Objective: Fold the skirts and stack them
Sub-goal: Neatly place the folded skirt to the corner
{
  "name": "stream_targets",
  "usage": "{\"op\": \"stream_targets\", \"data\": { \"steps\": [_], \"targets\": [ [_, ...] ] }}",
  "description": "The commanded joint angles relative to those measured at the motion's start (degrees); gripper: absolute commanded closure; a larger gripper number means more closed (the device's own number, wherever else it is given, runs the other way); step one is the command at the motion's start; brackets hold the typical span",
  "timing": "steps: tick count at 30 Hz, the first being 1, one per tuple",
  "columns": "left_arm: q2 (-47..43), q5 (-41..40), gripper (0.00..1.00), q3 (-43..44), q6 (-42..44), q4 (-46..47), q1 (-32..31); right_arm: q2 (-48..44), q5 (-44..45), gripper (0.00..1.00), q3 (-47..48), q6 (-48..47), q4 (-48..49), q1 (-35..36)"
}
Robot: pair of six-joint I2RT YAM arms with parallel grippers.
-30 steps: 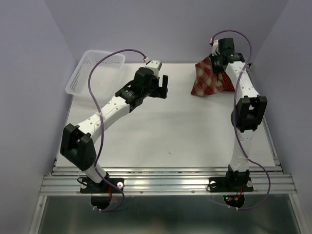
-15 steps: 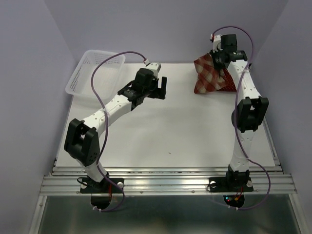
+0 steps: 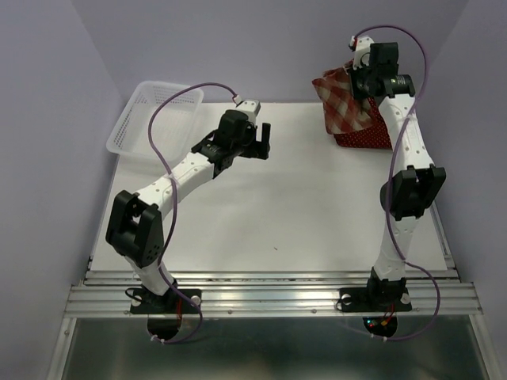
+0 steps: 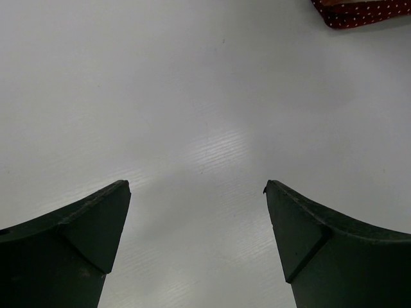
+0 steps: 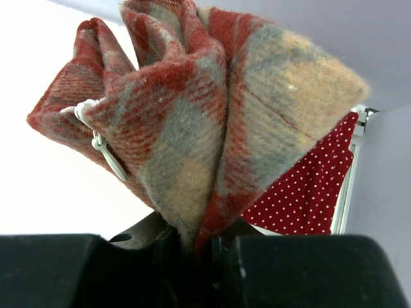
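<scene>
- Looking down from the overhead camera, I saw the right gripper [image 3: 356, 77] raised at the far right corner. It pinched the plaid skirt [image 3: 342, 107], which hung bunched beneath it.
- Dark red polka-dot cloth [image 3: 368, 139] lay on the table [image 3: 277, 214] just below; I could not tell whether it was one skirt or two.
- The left gripper [image 3: 267, 141] hovered spread and empty at the far middle, well left of the skirts, with the white basket [image 3: 150, 111] further left.
- The left wrist view showed those fingers [image 4: 83, 224] wide apart over bare table, with only a polka-dot corner [image 4: 359, 11] at the top right.
- The right wrist view showed the jaws pressed on a gathered fold of plaid [image 5: 212, 115], with polka dots [image 5: 305, 192] behind.
- The right arm was plainly nearer. The plaid was too crumpled to give a long axis, so I judged it needed laying out leftward.
</scene>
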Motion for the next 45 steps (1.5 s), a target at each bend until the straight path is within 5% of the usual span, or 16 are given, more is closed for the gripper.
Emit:
{"op": "stream_targets", "data": {
  "steps": [1, 11, 23, 36, 45],
  "targets": [
    [0.2, 0.4, 0.02, -0.6, -0.2, 2.0, 1.2, -3.9, 0.4, 0.99, 2.7, -0.1, 4.6, 0.2],
    [0.9, 2.4, 0.02, -0.1, 0.0, 1.6, 2.0, -0.6, 3.8, 0.99, 3.5, 0.7, 4.3, -2.9],
    [4.8, 3.0, 0.02, 1.5, 0.5, 2.2, 2.7, 8.9, -2.3, 0.99, 8.1, -0.6, 4.8, -9.2],
    [10.2, 4.4, 0.02, 3.9, 1.2, 2.0, 3.6, 16.4, 5.2, 0.99, 6.5, -4.3, 19.1, -12.1],
    [14.0, 5.9, 0.02, 6.3, 2.0, 1.7, 4.3, 19.1, 4.0, 0.82, 6.5, -6.4, 25.0, -13.4]
  ]
}}
